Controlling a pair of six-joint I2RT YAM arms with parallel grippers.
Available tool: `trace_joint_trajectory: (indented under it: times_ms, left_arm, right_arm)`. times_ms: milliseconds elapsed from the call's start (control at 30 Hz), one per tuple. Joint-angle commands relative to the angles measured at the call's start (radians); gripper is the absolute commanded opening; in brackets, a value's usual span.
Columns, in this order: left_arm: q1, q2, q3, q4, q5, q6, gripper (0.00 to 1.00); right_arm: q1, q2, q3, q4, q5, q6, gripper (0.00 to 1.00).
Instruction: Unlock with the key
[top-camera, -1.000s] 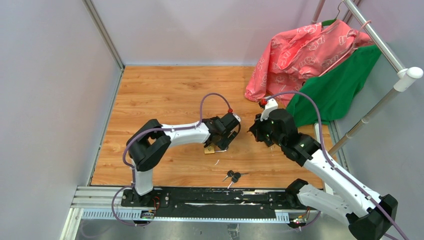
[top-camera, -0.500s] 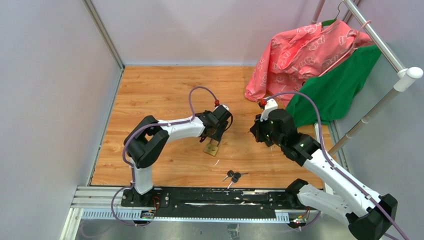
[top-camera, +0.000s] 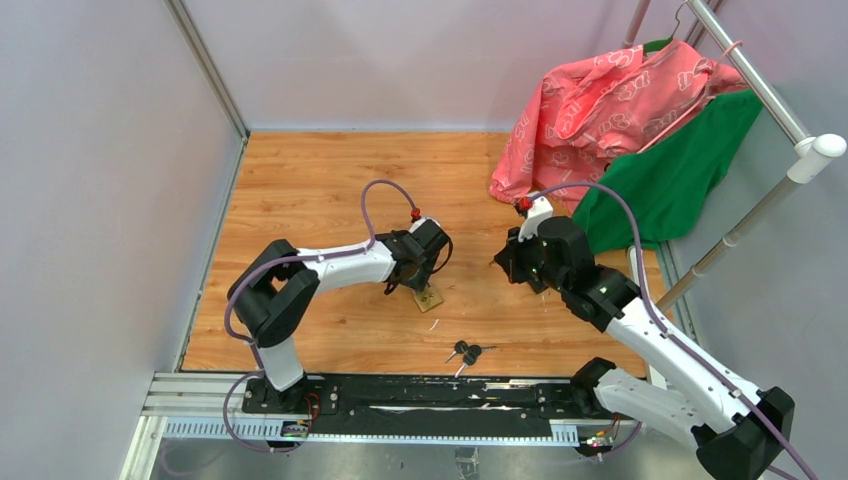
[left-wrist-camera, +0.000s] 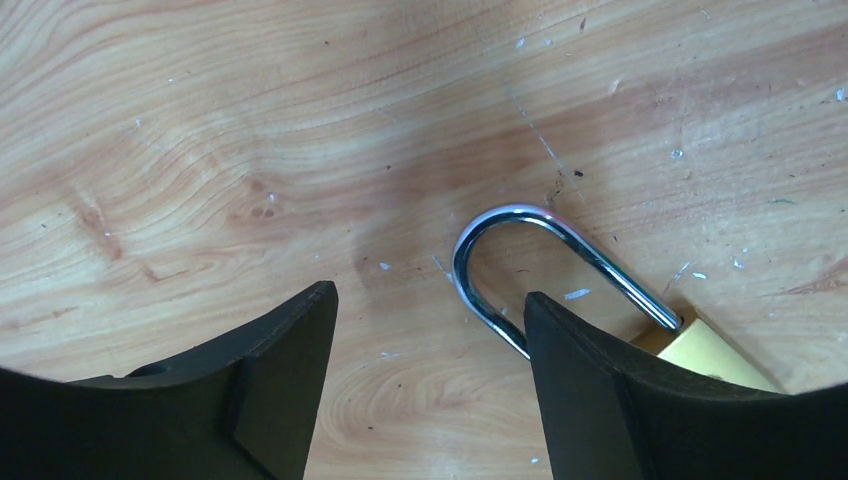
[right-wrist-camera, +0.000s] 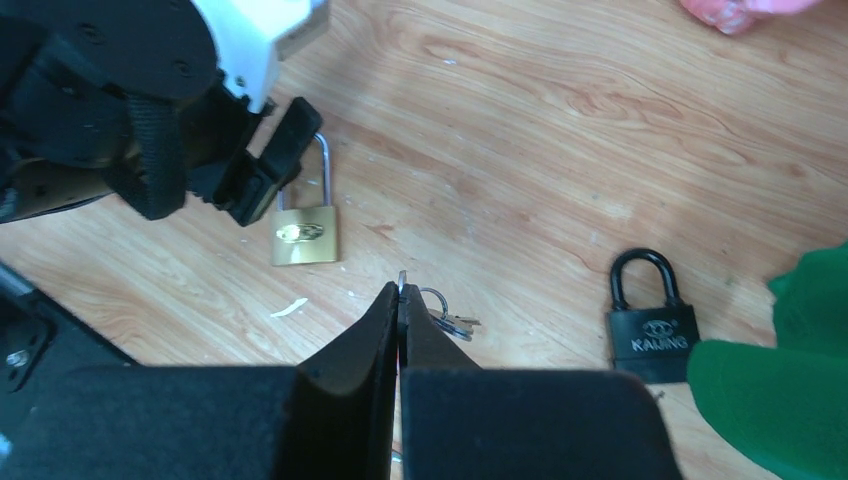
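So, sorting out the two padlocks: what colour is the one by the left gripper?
Brass-gold; the padlock shows best in the right wrist view.

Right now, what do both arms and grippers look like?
The left arm and right arm have white shells and black joints. Each trails a purple cable with a red connector. The left gripper and right gripper have plain black wedge-shaped fingers.

black padlock (right-wrist-camera: 652, 325), white brand txt approx "kaling"

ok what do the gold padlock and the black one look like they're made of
Gold padlock: likely brass body, yellow satin sheen; its shackle polished steel, mirror glints. Black padlock: probably painted or coated metal, matte black throughout.
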Motion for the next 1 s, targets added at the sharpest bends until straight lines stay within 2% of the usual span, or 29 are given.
trace_joint_trajectory:
  times_ms: [0,233,367,467,567,667,800,900,967]
  left_arm:
    - [0.007,-0.059,0.014,-0.032,-0.014,0.034,0.73]
    - [0.029,-0.26,0.087,-0.06,0.07,0.041,0.73]
    - [0.061,-0.372,0.101,-0.111,0.121,-0.049,0.73]
    - [0.105,-0.457,0.091,-0.129,0.181,-0.112,0.72]
    - [0.148,-0.535,0.091,-0.151,0.214,-0.164,0.72]
    - [0.165,-0.597,0.096,-0.163,0.178,-0.212,0.73]
    - [0.199,-0.642,0.101,-0.185,0.188,-0.311,0.71]
    - [0.223,-0.655,0.126,-0.227,0.216,-0.382,0.69]
    - [0.234,-0.666,0.145,-0.245,0.237,-0.442,0.69]
  right_arm:
    - [-0.008,-0.035,-0.018,0.098,-0.108,-0.007,0.0]
    - [-0.007,-0.097,-0.075,0.312,-0.205,-0.062,0.0]
    - [-0.001,-0.12,-0.177,0.638,-0.293,-0.089,0.0]
    - [0.037,-0.122,-0.255,0.853,-0.278,-0.125,0.0]
    - [0.089,-0.084,-0.277,0.975,-0.229,-0.218,0.0]
    - [0.119,-0.025,-0.29,1.1,-0.224,-0.278,0.0]
    - [0.162,0.072,-0.356,1.44,-0.22,-0.379,0.0]
    - [0.208,0.166,-0.381,1.617,-0.224,-0.526,0.0]
    - [0.24,0.223,-0.372,1.674,-0.245,-0.613,0.0]
